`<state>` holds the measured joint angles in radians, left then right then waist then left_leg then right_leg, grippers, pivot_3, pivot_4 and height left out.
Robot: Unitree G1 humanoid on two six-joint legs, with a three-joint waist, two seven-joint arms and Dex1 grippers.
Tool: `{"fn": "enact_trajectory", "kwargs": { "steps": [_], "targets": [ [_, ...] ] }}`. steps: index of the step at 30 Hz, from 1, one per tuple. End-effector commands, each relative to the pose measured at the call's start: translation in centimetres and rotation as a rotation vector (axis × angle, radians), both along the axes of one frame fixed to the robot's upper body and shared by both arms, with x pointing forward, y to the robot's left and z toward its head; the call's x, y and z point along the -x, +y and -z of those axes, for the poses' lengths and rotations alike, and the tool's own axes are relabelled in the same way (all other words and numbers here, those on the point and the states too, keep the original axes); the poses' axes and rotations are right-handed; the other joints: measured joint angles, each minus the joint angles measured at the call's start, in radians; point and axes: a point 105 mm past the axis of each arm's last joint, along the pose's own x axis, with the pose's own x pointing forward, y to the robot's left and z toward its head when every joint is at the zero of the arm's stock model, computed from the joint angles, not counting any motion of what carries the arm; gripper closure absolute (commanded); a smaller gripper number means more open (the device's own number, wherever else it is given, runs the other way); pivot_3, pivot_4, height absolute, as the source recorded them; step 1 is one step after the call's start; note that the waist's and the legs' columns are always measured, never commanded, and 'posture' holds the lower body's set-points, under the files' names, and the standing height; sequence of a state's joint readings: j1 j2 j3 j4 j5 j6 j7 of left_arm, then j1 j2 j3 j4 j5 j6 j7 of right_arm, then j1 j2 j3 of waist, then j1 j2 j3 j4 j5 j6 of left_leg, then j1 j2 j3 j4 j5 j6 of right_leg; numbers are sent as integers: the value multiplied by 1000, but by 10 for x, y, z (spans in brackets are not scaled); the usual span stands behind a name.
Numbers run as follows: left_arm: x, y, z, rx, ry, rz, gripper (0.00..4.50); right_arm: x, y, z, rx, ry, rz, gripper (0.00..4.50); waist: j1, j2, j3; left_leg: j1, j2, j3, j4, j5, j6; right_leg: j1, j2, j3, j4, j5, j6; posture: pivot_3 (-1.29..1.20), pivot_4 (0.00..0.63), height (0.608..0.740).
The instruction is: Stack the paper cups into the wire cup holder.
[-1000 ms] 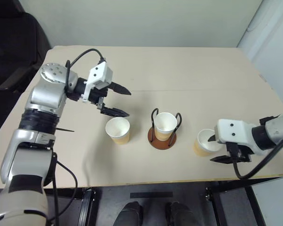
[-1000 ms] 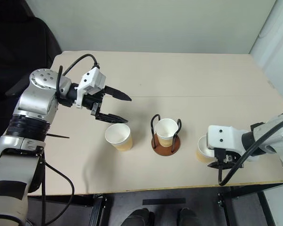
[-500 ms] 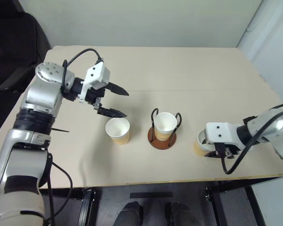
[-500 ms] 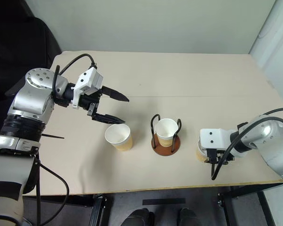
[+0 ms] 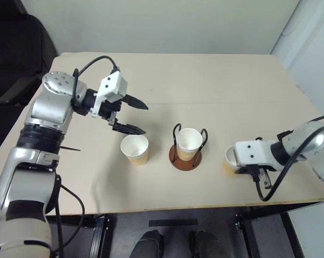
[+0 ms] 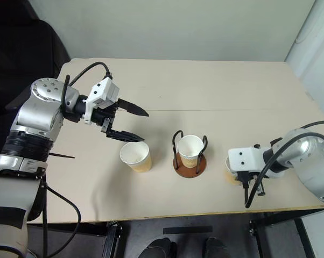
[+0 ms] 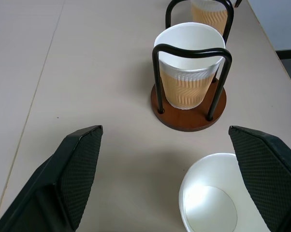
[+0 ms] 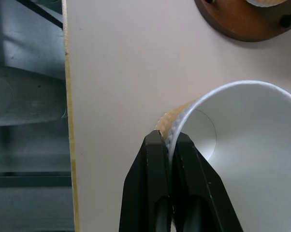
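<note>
My right gripper [image 8: 170, 145] is now pressed together on the wall of the nearest cup [image 8: 242, 145], one finger inside the rim and one outside; a second ago these fingers were spread beside this cup, so the pinch is new. The cup stands near the front edge of the table [image 5: 216, 80], on my right side, apart from the wire holder [image 5: 185, 156]. I judge that this cup is ready for lifting, if the thin wall does not fold. The holder stands in the middle and already has one cup [image 5: 189, 142] inside its two black loops; a third cup [image 5: 135, 149] stands just beside it on my left. Farther back, my left gripper [image 5: 134, 115] hangs above this third cup with fingers spread wide, holding nothing; it has not moved.
</note>
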<state>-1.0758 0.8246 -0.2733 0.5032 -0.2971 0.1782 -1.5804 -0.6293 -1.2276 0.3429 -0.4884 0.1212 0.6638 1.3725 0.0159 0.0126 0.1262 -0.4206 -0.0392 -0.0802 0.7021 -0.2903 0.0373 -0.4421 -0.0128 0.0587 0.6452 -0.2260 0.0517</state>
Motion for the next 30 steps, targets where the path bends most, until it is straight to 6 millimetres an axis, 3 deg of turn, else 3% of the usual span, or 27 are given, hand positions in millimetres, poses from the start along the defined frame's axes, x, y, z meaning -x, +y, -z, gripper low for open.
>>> {"fn": "enact_trajectory", "kwargs": {
  "steps": [1,9,16,22,30],
  "targets": [
    [3,1,-12,3,-40,33,0,-9,0,-47,-5,-162,-13,4476,-2,0,0,0,0,0,0,0,0,0,0,0,0,0,0,0,150,740],
    [0,-3,-11,2,-42,41,0,-16,16,-89,-18,-254,-80,4476,-3,0,0,0,0,-1,0,0,0,0,0,0,-1,0,0,0,150,740],
    [-2,-7,-10,5,-41,51,0,-23,49,-123,-33,-351,-192,4476,-8,0,0,0,0,-1,-1,0,0,-1,0,0,-1,0,0,0,150,740],
    [-2,-8,-8,5,-35,56,0,-21,77,-121,-48,-340,-289,4476,-7,0,0,-1,0,-1,-1,0,0,-2,0,-1,-1,0,-1,0,150,740],
    [-3,-9,-5,6,-28,58,0,-25,96,-105,-50,-305,-337,4476,-7,0,0,-1,0,-1,-1,0,0,-2,0,-1,-1,0,-1,0,150,740]
  ]
}}
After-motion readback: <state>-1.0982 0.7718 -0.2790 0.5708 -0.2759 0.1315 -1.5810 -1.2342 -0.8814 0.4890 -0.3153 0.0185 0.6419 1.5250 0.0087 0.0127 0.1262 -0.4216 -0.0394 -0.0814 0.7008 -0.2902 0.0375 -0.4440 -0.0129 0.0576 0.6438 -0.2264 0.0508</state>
